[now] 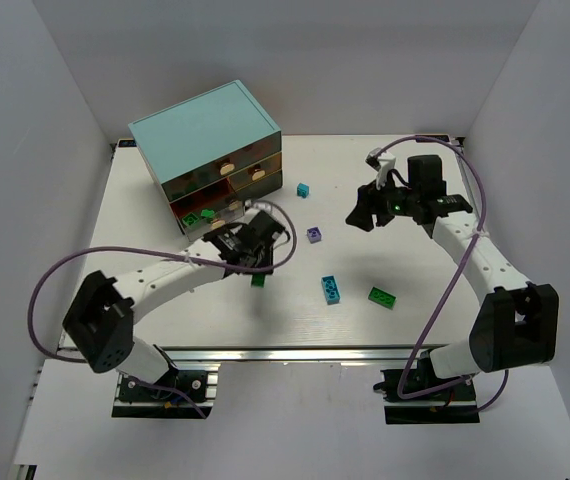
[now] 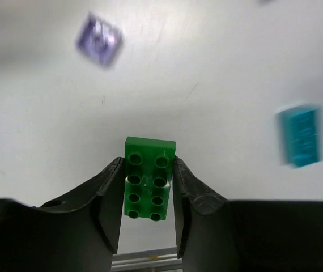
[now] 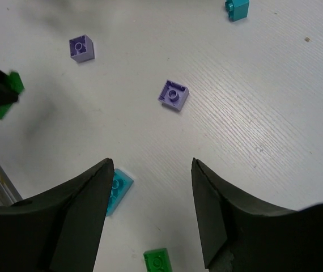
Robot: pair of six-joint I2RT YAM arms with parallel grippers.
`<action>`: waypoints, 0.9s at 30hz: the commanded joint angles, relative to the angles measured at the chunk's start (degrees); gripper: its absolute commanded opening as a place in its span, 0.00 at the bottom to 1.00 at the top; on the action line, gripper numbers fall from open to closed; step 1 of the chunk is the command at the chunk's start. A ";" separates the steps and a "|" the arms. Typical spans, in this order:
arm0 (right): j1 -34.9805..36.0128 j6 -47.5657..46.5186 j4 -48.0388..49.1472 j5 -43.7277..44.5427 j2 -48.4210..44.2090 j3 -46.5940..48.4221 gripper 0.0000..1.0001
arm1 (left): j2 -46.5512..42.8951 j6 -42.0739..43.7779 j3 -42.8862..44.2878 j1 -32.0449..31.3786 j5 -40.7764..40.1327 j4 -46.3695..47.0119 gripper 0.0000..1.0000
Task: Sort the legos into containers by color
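Observation:
My left gripper (image 1: 256, 268) is shut on a green lego (image 1: 258, 280), held just above the table in front of the teal cabinet (image 1: 205, 128). In the left wrist view the green lego (image 2: 149, 178) sits studs-up between both fingers. My right gripper (image 1: 359, 214) is open and empty, raised over the table's middle right; its jaws stand wide apart in the right wrist view (image 3: 153, 170). The cabinet's bottom drawer (image 1: 187, 226) is pulled out with green legos (image 1: 194, 220) inside. Loose on the table lie two purple legos (image 1: 314, 235), a cyan lego (image 1: 331, 289), a green lego (image 1: 382, 297) and a small cyan lego (image 1: 303, 189).
The right wrist view shows two purple legos (image 3: 173, 94) (image 3: 81, 47), a cyan lego (image 3: 119, 191) by the left finger, a green lego (image 3: 158, 262) and the small cyan one (image 3: 236, 8). White walls enclose the table on three sides. A metal rail (image 1: 295, 352) runs along the near edge.

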 commanded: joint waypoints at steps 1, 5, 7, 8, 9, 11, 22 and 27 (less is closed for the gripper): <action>-0.45 -3.16 -0.80 -1.05 -1.86 -1.57 0.60 | -4.88 4.00 11.00 1.65 -6.32 -0.92 0.16; -0.28 -7.03 -1.77 -1.40 -2.66 -4.03 0.35 | -2.07 6.90 18.74 5.25 -12.47 -4.00 0.09; -0.36 -8.70 -1.59 -1.14 -3.44 -5.44 0.28 | -0.92 8.31 20.52 8.50 -14.59 -4.44 0.09; -0.28 -9.23 -1.51 -0.61 -3.71 -6.66 0.26 | -0.14 8.92 22.09 9.55 -15.29 -4.27 0.09; -0.36 -9.49 -1.33 -0.43 -3.97 -7.20 0.25 | 0.48 9.45 22.72 10.61 -16.16 -4.27 0.09; -0.45 -10.37 -1.33 0.09 -4.76 -8.51 0.25 | 1.19 10.42 24.21 13.77 -18.98 -4.44 0.08; -0.45 -12.31 -1.15 0.53 -5.38 -10.98 0.34 | 7.69 21.14 28.17 20.37 -24.35 4.17 0.09; -0.45 -13.97 -1.94 0.53 -5.64 -11.51 0.53 | 8.40 22.03 26.86 21.52 -24.61 6.10 0.42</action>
